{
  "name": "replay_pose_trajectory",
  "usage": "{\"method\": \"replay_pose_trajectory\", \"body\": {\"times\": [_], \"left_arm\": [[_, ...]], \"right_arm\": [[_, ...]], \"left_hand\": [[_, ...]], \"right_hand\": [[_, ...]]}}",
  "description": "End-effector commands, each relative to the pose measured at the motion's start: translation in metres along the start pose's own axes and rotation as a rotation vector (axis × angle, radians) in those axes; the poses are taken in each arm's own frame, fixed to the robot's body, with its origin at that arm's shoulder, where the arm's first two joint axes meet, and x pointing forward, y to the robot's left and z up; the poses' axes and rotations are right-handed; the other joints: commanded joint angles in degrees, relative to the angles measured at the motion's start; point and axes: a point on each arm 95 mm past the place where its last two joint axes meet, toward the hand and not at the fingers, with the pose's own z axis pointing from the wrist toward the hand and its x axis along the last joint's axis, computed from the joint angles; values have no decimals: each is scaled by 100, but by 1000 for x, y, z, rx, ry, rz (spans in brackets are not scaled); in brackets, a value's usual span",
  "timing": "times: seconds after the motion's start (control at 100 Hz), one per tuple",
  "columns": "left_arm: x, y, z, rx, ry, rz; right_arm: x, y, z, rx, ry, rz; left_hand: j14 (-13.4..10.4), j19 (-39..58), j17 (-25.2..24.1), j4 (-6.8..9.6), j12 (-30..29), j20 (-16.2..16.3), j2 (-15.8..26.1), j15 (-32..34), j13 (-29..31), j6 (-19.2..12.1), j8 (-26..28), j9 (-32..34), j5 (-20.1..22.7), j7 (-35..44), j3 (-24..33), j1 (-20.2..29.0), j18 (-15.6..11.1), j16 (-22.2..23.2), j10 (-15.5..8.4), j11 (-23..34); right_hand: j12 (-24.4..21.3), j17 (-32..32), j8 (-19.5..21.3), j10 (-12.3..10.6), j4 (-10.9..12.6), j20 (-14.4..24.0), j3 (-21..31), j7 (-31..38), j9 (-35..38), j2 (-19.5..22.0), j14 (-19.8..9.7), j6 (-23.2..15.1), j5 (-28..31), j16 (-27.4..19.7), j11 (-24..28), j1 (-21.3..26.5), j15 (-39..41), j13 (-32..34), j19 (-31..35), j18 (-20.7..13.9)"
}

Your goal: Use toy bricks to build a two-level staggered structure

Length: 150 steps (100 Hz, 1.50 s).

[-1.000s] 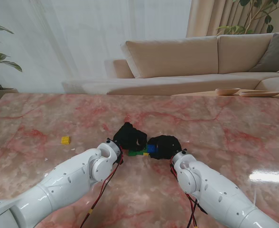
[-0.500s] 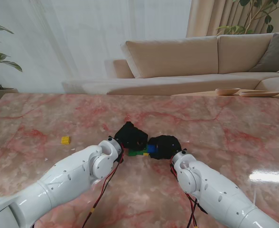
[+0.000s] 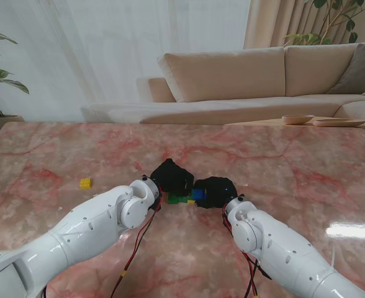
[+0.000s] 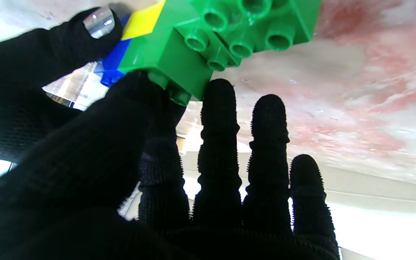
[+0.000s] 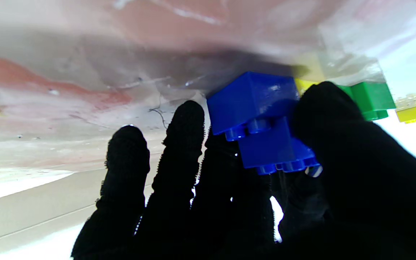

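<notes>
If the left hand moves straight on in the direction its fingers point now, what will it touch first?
Most likely the green brick: in the left wrist view the left hand already has its fingertips at that brick's edge. Beyond it lie the blue bricks in the right hand, though depth is hard to judge.

Pink-and-red veined marble table (image 3: 282, 167) — black knit gloved hands (image 3: 172, 177) beside green (image 4: 179, 61), blue (image 5: 258, 104), yellow plastic bricks (image 3: 85, 183).

1. The table (image 3: 58, 149) looks like polished pink marble, glossy enough to mirror light.
2. The green bricks (image 4: 229, 32) and blue bricks (image 5: 262, 119) are smooth, shiny plastic.
3. The left hand (image 4: 128, 173) wears black knit cloth, matt, with nubbed fingertips (image 4: 269, 119).
4. The arm shells (image 3: 275, 248) appear glossy white plastic, possibly painted.
</notes>
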Motion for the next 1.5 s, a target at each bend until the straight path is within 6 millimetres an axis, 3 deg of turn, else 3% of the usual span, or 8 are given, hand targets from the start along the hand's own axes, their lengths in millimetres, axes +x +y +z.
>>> {"method": "replay_pose_trajectory", "body": {"times": [0.0, 0.19, 0.43, 0.7, 0.95, 1.07, 1.18, 1.49], "left_arm": [[-11, 37, -15, -92, -31, 1], [-7, 36, -17, -32, -17, -43], [1, 29, -19, 45, -10, -123], [10, 17, -24, 123, -11, -162], [12, -7, -39, 214, -68, -193], [-2, -22, -52, 228, -122, -170], [-23, -35, -69, 202, -190, -138], [-94, -59, -126, 86, -407, -71]], "right_arm": [[-3, -20, -9, 63, -11, 3], [-3, -21, -8, 62, -7, 3], [-3, -21, -8, 58, -3, 5], [-3, -22, -8, 56, -3, 8], [-4, -22, -9, 57, 8, 8], [-5, -22, -9, 56, 9, 6], [-6, -21, -9, 54, 8, 4], [-7, -19, -7, 51, 11, 1]], "left_hand": [[-47, 201, -70, 47, -43, 40, 8, 214, 57, 511, -450, 326, 652, -502, 186, 235, 43, 23, -86, 78], [-121, -24, -338, 39, 262, 14, -6, -109, -538, 430, -132, -240, 72, -631, 130, 210, -60, -19, -272, -63], [-135, -222, -525, 35, 55, 20, -29, -256, -914, 530, 179, -908, -356, -815, 11, 189, -128, -78, -211, 318], [-128, -405, -609, -5, -876, 26, -25, -410, -1381, 789, 499, -1888, -773, -1319, 71, -17, -157, -209, -187, 961], [-151, -748, -595, 61, -1076, -101, 109, -598, -1628, 979, 599, -2221, -980, -1613, 275, -291, -151, -363, -168, 953], [-158, -840, -595, 129, -1128, -120, 205, -700, -1737, 1065, 629, -2382, -1063, -1762, 359, -412, -142, -440, -158, 886], [-145, -1084, -596, 484, -1228, -155, 379, -951, -1993, 1227, 722, -2697, -1232, -2099, 615, -700, -117, -647, -114, 732], [-102, -1401, -601, 466, -1563, -206, 268, -1453, -2625, 1441, 520, -3536, -1708, -2894, 562, -868, -48, -1141, 55, 333]], "right_hand": [[39, 62, 8, 122, -192, 12, 409, 640, 632, -13, -46, -544, 300, 70, 160, 336, 111, 224, 258, 24], [74, 118, -85, 93, -197, 8, 451, 771, 780, -67, -58, -641, 410, 82, 159, 394, 147, 316, 300, 25], [115, 140, -161, 75, -201, -9, 496, 865, 916, -104, -62, -714, 527, 94, 139, 418, 172, 397, 314, 45], [158, 168, -218, 64, -199, -22, 535, 936, 1039, -126, -64, -764, 629, 108, 118, 443, 194, 461, 345, 49], [178, 172, -261, 39, -203, -34, 595, 955, 1103, -165, -66, -809, 673, 110, 79, 447, 187, 470, 356, 58], [187, 149, -269, 38, -211, -44, 598, 941, 1032, -153, -77, -795, 599, 103, 36, 431, 156, 419, 340, 42], [187, 134, -279, 42, -214, -50, 595, 928, 991, -149, -77, -788, 554, 99, 9, 426, 139, 392, 330, 36], [180, 107, -294, 52, -216, -57, 597, 919, 954, -147, -79, -773, 510, 94, -21, 420, 118, 357, 314, 32]]}}
